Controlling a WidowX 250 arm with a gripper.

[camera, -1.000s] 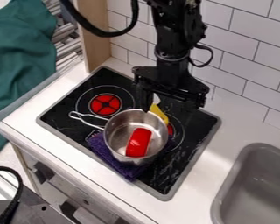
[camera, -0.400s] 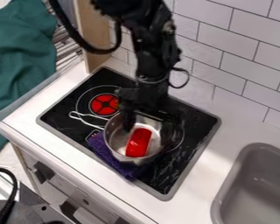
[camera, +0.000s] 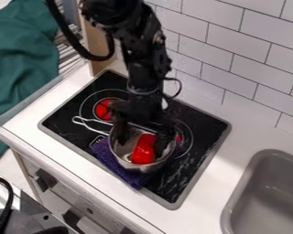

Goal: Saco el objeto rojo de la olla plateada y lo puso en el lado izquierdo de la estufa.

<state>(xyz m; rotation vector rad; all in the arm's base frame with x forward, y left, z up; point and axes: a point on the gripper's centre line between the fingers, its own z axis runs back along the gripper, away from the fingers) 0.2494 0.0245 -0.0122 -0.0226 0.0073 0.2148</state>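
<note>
The gripper [camera: 141,139] is over the silver pot [camera: 119,153], lowered to its opening. It is open, with one finger near the pot's left wall and the other at the right, close beside the red object [camera: 143,153]. That red object lies inside the pot, its upper end partly hidden by the gripper. The pot rests partly on a purple cloth on the black stove [camera: 63,119], its wire handle pointing left. The stove's left burner [camera: 102,110], red in the middle, is partly covered by the arm.
Around the pot's base lies the purple cloth [camera: 133,179]. A second burner circle is behind the pot's right side. The grey sink [camera: 268,194] is at the lower right, the tiled wall behind the counter, and a wooden post at the stove's back left.
From behind the pot, the gripper has moved left and toward the camera, down into the pot's opening. The pot has stayed in place; the yellow thing behind it is now hidden.
</note>
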